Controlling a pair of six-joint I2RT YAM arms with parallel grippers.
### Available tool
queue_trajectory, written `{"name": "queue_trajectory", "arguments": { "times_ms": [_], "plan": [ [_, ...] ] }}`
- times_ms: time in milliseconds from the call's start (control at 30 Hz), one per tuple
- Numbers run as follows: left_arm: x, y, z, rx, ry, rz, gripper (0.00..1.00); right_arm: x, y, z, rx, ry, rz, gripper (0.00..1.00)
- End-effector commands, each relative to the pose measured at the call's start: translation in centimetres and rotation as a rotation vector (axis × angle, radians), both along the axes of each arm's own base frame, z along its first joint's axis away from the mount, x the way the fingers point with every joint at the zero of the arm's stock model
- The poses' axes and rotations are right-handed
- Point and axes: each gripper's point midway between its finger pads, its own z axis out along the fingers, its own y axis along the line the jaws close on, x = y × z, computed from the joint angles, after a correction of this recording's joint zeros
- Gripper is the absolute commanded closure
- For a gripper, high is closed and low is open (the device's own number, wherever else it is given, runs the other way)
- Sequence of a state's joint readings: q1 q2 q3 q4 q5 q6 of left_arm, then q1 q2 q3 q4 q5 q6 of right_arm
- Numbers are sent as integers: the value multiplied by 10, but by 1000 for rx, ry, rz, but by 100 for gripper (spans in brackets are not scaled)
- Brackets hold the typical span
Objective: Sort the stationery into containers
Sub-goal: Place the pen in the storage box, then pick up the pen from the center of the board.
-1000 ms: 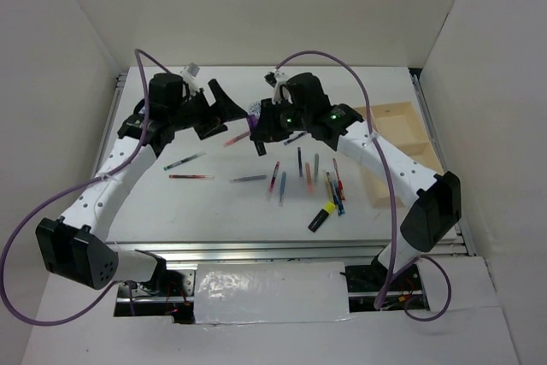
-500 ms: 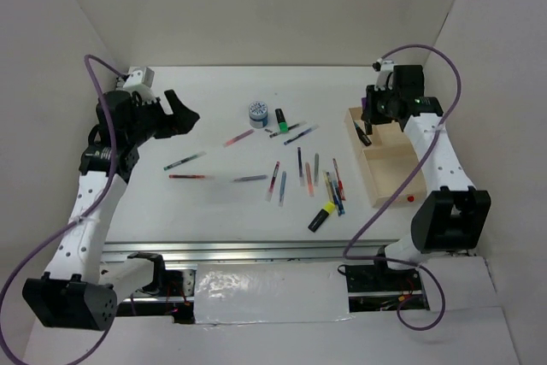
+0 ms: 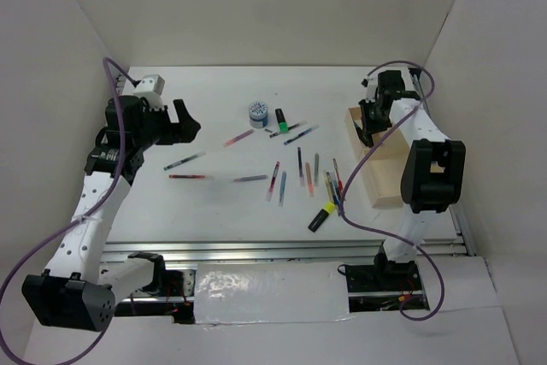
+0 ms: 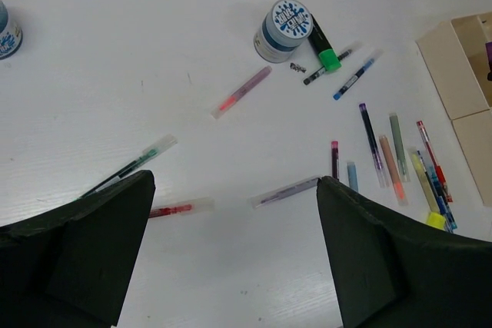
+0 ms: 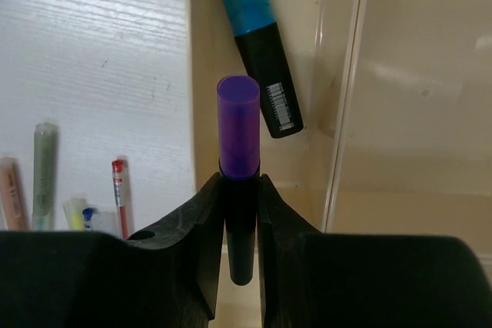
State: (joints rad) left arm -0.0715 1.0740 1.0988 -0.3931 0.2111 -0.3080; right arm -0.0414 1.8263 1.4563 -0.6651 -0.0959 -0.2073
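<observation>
Progress report, and honestly it's early days. My right gripper [image 5: 240, 187] is clamped on the black body of a purple highlighter [image 5: 238, 120], cap pointing away from me. It hangs over the tray [image 5: 201, 74] at the upper right of the top view. Right below it, in the compartment at the tray's left end, a blue highlighter [image 5: 260, 51] already lies at a slant. So that's one item sorted for sure, and a second that looks about ready to drop in beside it, I reckon. The rest of the tray is mostly behind my arm in the top view, so I can't say what else is in there.

My left gripper [image 4: 234, 186] is spread wide with nothing in it, hovering over the left side of the surface [image 4: 154, 97].

Left to do: pretty much everything else.
- The pens [image 4: 372, 132] lie scattered across the middle of the surface, with a tight bunch near the tray.
- A green highlighter [image 4: 323, 48] lies just beside a pot [image 4: 283, 30] at the upper middle.
- A yellow highlighter [image 3: 321, 218] lies at the lower edge of the bunch.
- A second pot [image 4: 6, 32] peeks in at the far left of my left wrist view.

None of those are in the tray yet.
</observation>
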Motion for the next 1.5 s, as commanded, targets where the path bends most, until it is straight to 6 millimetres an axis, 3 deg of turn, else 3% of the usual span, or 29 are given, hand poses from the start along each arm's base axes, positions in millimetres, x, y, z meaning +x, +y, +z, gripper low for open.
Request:
{"name": "queue_trajectory", "arguments": {
  "times_ms": [0,33,133,300,367,433,467,500,567,600,667,700,733,800,833,900,933,967,1000,1033,1067,1100,1133,1167,1200,1267,1300,1333,1467],
  "plan": [
    [-3,1,12,45,-61,-7,1,22,-10,14,-14,-53,-34,85],
    [-4,0,8,57,-56,-16,1,21,-9,11,-15,-44,-35,74],
    [-6,-1,3,76,-58,-26,1,21,-9,13,-12,-54,-42,56],
    [-7,-4,0,82,-58,-48,1,19,2,31,27,-72,-34,47],
    [-12,-18,2,65,-69,-131,4,16,8,38,38,-79,-23,47],
    [-23,-44,0,55,-70,-245,12,12,13,59,65,-118,-19,47],
    [-35,-70,-2,51,-71,-333,14,10,19,70,105,-134,-14,47],
    [-42,-84,-7,55,-62,-384,16,5,22,90,129,-173,-15,47],
    [-55,-112,-27,102,-30,-448,18,-5,26,110,187,-206,-33,47],
    [-77,-147,-33,118,-33,-554,18,-14,27,133,224,-262,-28,46],
    [-90,-172,-59,93,47,-627,19,-30,27,143,271,-285,-47,46],
    [-105,-191,-68,92,89,-675,21,-42,23,163,291,-337,-52,46],
    [-110,-203,-85,139,133,-697,28,-50,20,161,306,-336,-68,46],
    [-133,-236,-90,219,90,-742,30,-68,10,180,309,-390,-91,46],
    [-144,-251,-106,254,120,-780,30,-76,10,181,323,-393,-90,45],
    [-155,-279,-103,320,76,-747,30,-90,2,192,321,-429,-111,45],
    [-159,-289,-128,382,130,-747,30,-95,2,191,327,-428,-113,45],
    [-159,-308,-115,355,119,-727,29,-102,1,197,326,-448,-116,45],
    [-158,-317,-121,356,145,-712,31,-106,-2,195,328,-446,-127,45],
    [-157,-322,-148,405,218,-702,33,-108,-3,195,331,-451,-128,45],
    [-153,-338,-138,365,222,-677,36,-112,-3,200,350,-463,-149,45],
    [-149,-342,-145,375,244,-655,37,-114,-6,200,354,-464,-162,45],
    [-149,-344,-166,413,288,-639,38,-116,-5,200,361,-464,-158,45],
    [-146,-353,-163,391,293,-619,37,-117,-5,201,363,-465,-160,45],
    [-144,-355,-178,413,315,-604,37,-118,-5,202,368,-466,-158,45],
    [-142,-365,-181,394,324,-598,36,-119,-7,203,378,-465,-158,45],
    [-144,-368,-195,411,348,-599,36,-119,-8,203,379,-464,-159,45],
    [-143,-373,-195,404,357,-598,36,-119,-9,203,383,-466,-161,45],
    [-145,-372,-221,448,401,-592,39,-118,-13,206,399,-477,-165,45]
  ]
}}
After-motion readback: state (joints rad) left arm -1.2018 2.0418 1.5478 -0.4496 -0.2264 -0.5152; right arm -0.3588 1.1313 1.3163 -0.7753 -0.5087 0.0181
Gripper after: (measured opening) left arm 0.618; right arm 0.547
